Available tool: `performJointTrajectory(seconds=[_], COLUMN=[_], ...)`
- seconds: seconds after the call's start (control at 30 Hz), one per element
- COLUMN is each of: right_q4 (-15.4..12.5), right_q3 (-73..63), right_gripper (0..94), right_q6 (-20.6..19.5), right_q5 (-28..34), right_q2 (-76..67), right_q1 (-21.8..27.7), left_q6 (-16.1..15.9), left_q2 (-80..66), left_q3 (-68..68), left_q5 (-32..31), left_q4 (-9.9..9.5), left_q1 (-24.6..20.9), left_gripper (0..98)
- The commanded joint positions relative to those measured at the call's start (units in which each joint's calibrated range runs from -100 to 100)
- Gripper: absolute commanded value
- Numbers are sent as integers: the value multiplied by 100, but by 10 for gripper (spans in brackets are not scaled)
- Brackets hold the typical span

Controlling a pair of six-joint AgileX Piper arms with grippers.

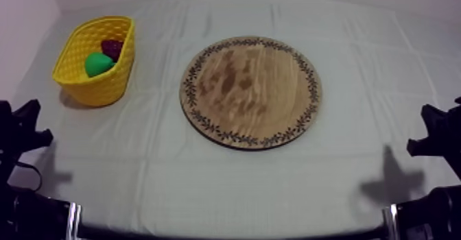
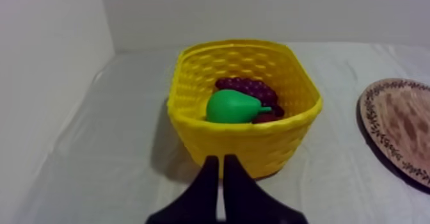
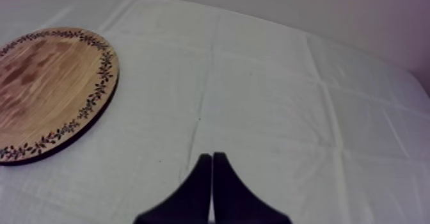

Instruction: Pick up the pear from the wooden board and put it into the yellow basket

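The green pear (image 1: 98,64) lies inside the yellow basket (image 1: 72,57) at the table's far left, next to a dark bunch of grapes (image 1: 112,47). The left wrist view looks into the basket (image 2: 256,143) at the pear (image 2: 231,106) and grapes (image 2: 249,89). The round wooden board (image 1: 251,90) with its patterned rim sits bare in the middle. My left gripper (image 2: 218,162) is shut on nothing, just in front of the basket. My right gripper (image 3: 212,157) is shut on nothing over bare cloth, right of the board (image 3: 45,86).
The left arm (image 1: 20,129) and right arm (image 1: 439,136) are raised at the table's two sides. A pale wall (image 1: 20,23) stands close behind and left of the basket. Grey-white cloth (image 1: 226,181) stretches in front of the board.
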Motion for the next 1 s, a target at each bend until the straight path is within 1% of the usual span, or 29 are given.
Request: performJointTrajectory(seconds=[0.0, 0.17, 0.57, 0.97], right_q4=[1, 1, 1, 1], right_q3=[5, 5, 5, 5], right_gripper=[5, 5, 5, 5], right_q6=[-1, -1, -1, -1], right_q5=[6, 6, 6, 6], right_q2=[1, 1, 1, 1], right_q1=[5, 5, 5, 5], left_q6=[-64, -130, 90, 12], left_q2=[-11, -16, -17, -26], left_q3=[-9, -11, 15, 15], left_q5=[60, 116, 61, 60], left_q4=[20, 36, 11, 1], left_q1=[0, 1, -27, -135], left_gripper=[0, 0, 3, 1])
